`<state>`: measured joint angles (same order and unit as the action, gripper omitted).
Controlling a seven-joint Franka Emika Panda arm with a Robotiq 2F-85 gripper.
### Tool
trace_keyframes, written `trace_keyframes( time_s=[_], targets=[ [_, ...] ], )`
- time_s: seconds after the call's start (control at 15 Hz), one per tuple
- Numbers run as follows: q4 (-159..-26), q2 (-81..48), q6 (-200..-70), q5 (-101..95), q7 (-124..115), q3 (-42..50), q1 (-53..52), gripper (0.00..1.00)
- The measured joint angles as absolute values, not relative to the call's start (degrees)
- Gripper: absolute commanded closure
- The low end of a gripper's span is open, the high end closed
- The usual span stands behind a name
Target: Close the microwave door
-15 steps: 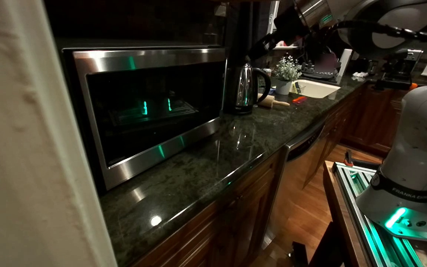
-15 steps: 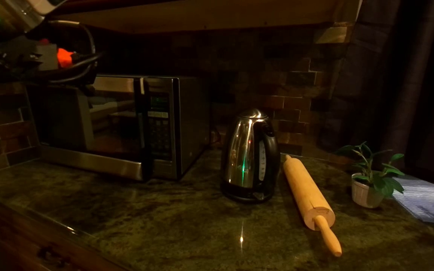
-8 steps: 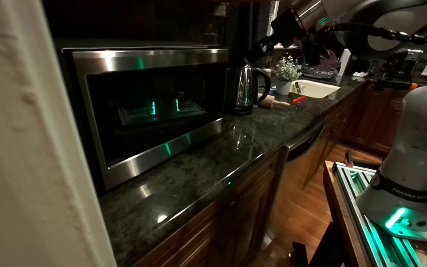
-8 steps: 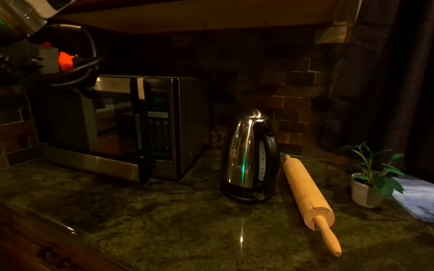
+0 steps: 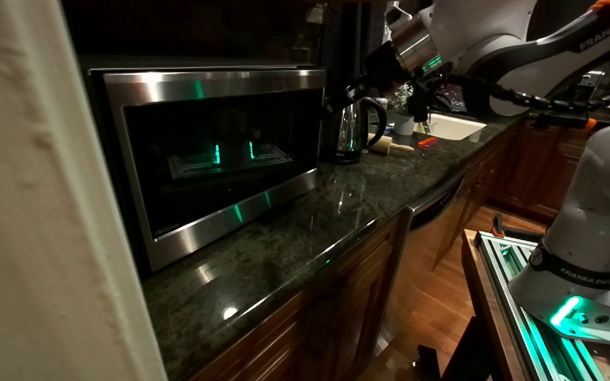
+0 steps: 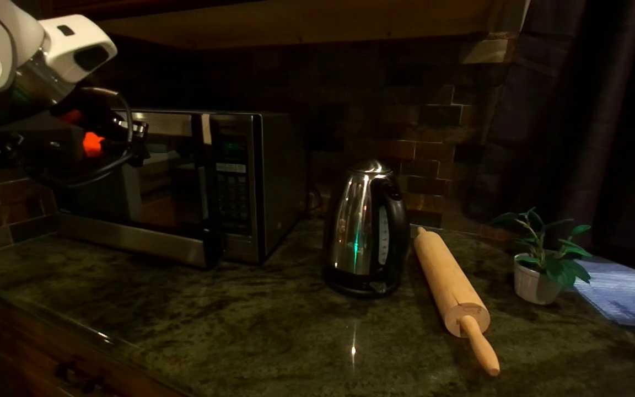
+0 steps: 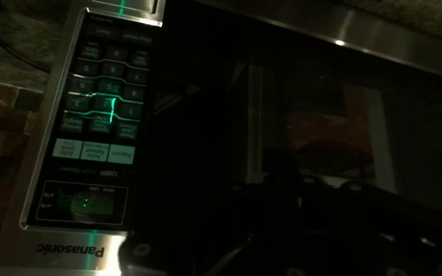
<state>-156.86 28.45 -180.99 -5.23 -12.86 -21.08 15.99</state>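
The microwave [image 6: 235, 193] stands on the dark stone counter. Its door [image 5: 225, 143] is nearly flush, with its free edge slightly proud of the control panel in an exterior view. My gripper [image 5: 331, 107] is by the door's free edge in that view, left of the kettle; its dark fingers look together and empty. The wrist view is upside down and very dark. There the gripper [image 7: 280, 178] lies in front of the door's glass [image 7: 313, 50], beside the control panel [image 7: 102, 115]. I cannot tell whether the fingertips touch the door.
A steel kettle [image 6: 364, 231] stands beside the microwave. Beyond it are a rolling pin [image 6: 450, 281] and a small potted plant [image 6: 538, 281]. A wooden cabinet [image 6: 306, 25] hangs above. The counter's front edge [image 5: 331, 248] runs along the cabinets.
The arm has come down and towards the microwave, bringing the gripper from higher up to the door's free edge. The door swung slightly outward, then hardly moved.
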Motion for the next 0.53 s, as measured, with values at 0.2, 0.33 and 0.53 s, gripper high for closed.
trace_keyframes(
  time_s=[0.2, 0.33, 0.53],
  targets=[
    [-155.11, 26.55, -184.4, -5.23, -16.61, -30.45, 27.2, 1.0],
    [-153.85, 26.21, -185.41, -5.19, -18.28, -36.14, 34.12, 1.0],
    [-152.19, 26.17, -186.35, -5.16, -20.33, -43.92, 42.73, 1.0]
  ],
)
